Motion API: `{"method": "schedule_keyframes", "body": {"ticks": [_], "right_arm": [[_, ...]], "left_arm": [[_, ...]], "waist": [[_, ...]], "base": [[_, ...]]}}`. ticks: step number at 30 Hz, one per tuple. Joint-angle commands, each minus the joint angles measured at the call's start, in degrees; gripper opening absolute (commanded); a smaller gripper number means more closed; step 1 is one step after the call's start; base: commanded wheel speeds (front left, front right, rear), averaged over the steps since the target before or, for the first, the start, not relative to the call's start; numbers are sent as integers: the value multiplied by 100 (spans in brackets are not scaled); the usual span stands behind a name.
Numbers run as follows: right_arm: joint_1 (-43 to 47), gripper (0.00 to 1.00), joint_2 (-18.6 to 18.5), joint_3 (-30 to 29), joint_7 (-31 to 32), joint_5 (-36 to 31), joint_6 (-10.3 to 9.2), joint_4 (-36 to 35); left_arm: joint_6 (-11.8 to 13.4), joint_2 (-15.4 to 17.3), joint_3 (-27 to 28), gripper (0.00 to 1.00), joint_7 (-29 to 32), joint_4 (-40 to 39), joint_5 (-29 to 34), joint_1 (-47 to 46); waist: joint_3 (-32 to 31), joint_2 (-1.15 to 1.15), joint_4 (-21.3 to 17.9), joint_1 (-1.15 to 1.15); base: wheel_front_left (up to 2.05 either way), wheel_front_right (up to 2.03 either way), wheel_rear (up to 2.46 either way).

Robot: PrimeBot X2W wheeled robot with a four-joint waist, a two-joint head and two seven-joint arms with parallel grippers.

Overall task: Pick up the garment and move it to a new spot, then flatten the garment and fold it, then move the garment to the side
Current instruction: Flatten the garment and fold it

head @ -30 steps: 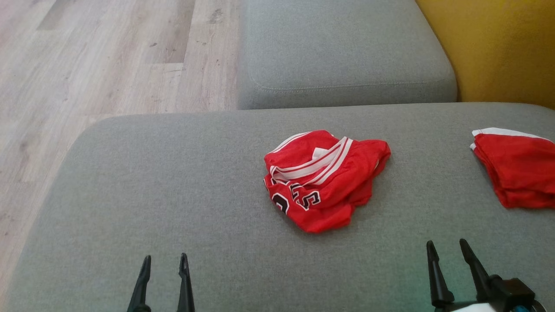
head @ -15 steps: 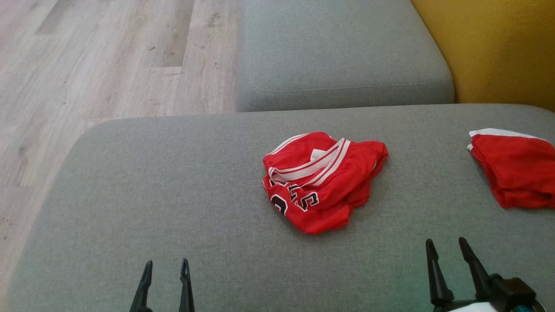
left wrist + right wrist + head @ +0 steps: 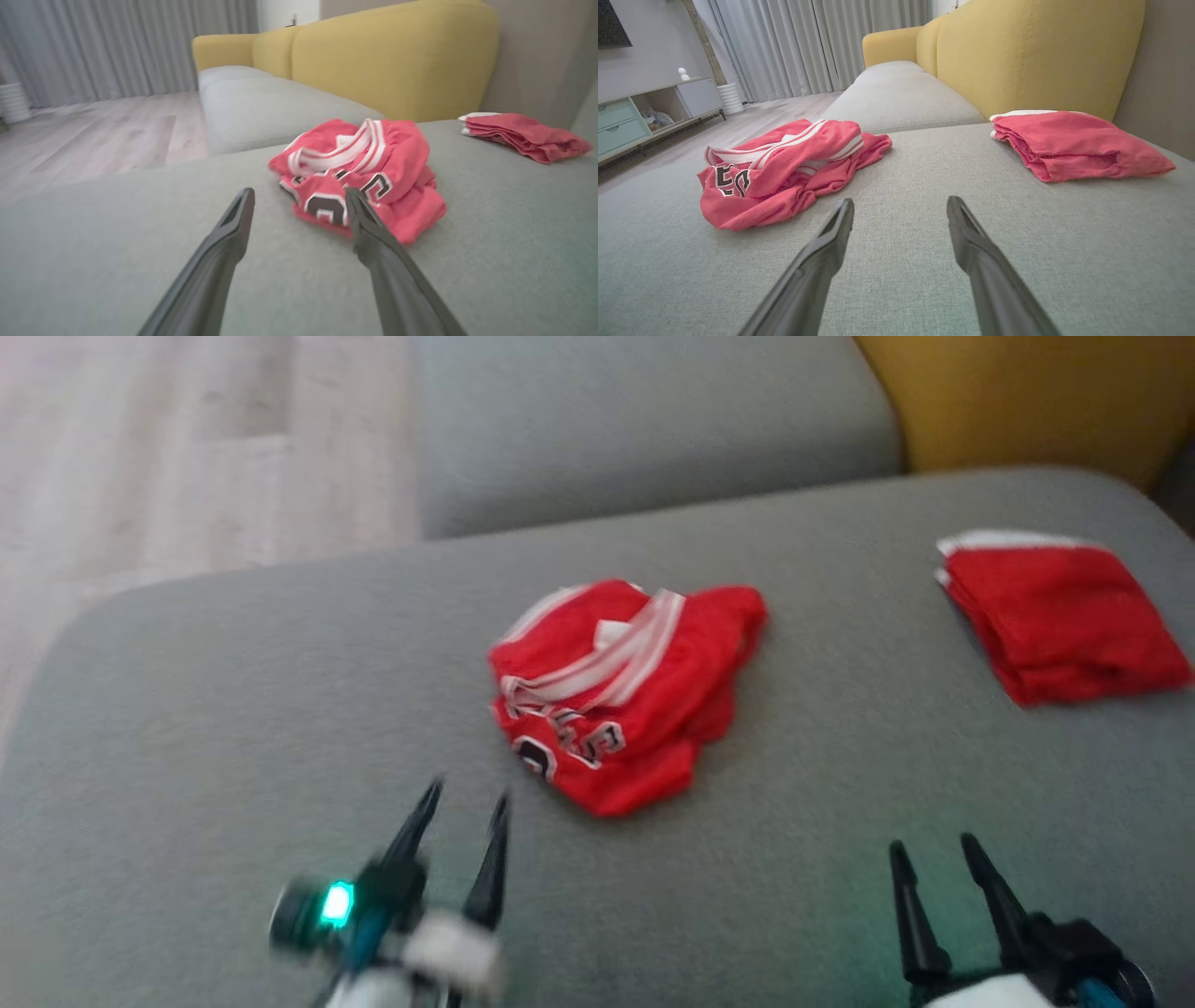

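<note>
My left claw [image 3: 467, 795] and right claw [image 3: 934, 845], both released.
The left points at the crumpled red garment [image 3: 621, 695] on the grey cushion [image 3: 233, 709]; a folded red cloth [image 3: 1060, 616] lies well apart.

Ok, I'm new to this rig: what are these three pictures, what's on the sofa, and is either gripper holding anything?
It is a two-armed robot. One picture looks down from its head: the left gripper at lower left, the right gripper at lower right, each with two dark fingers. The other two pictures come from cameras on each wrist, looking along that arm's own fingers. On the grey sofa cushion lie a crumpled red jersey with white trim, in the middle, and a folded red garment to its right. Both grippers are open and hold nothing; the left one is nearest the jersey.
</note>
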Motion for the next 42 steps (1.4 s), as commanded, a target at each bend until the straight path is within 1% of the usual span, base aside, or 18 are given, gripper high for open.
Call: {"method": "schedule_keyframes", "body": {"ticks": [1,4,5,10,14,17,20,25,33,34,36,40,42], "right_arm": [[-447,100,-58,229,-21,-55,-4,-248],[-688,100,-73,348,-21,-61,-4,-329],[-688,100,-73,348,-21,-61,-4,-329],[-1023,100,-70,445,-21,-32,-4,-420],[-1196,100,-66,478,-21,-8,-4,-441],[-1277,100,-63,479,-21,11,-4,-437],[-1328,100,-59,512,-21,24,-4,-431],[-1404,100,-51,585,-21,38,-4,-406],[-1477,100,-44,749,-21,192,-4,-376],[-1485,100,-44,764,-21,218,-4,-370],[-1498,100,-44,779,-21,259,-4,-361],[-1472,100,-43,756,-21,279,-4,-338],[-1424,100,-43,710,-21,262,-4,-329]], "left_arm": [[-69,-11,-55,100,145,136,-64,-822],[-159,-11,-351,100,527,633,-182,-1763],[-159,-11,-351,100,527,633,-182,-1763],[-288,-11,-605,100,1156,1503,-501,-2975],[-503,-12,-736,100,1476,2084,-856,-3568],[-673,-12,-937,100,1644,2227,-1303,-3817],[-748,-12,-1201,100,1656,2211,-1681,-4024],[-796,-12,-1693,100,1657,2148,-2190,-4290],[-636,-12,-2376,100,1401,2581,-2031,-4734],[-622,-12,-2454,97,1347,2641,-1996,-4776],[-593,-12,-2578,0,1188,2752,-1947,-4843],[-611,-12,-2798,0,838,2818,-1972,-4934],[-630,-12,-2870,0,612,2566,-2131,-5014]], "waist": [[538,0,-520,-1],[1023,0,-823,-1],[1023,0,-823,-1],[1652,0,-1230,-1],[1957,0,-1443,-1],[2071,0,-1528,-1],[2138,0,-1591,-1],[2192,0,-1687,-1],[2269,0,-1864,-1],[2276,0,-1886,-1],[2281,0,-1931,-1],[2183,0,-1984,-1],[2081,0,-1960,-1]], "base": [[0,0,0],[0,0,0],[0,0,0],[0,0,0],[0,0,0],[0,0,0],[0,0,0],[0,0,0],[0,0,0],[0,0,0],[0,0,0],[0,0,0],[0,0,0]]}}
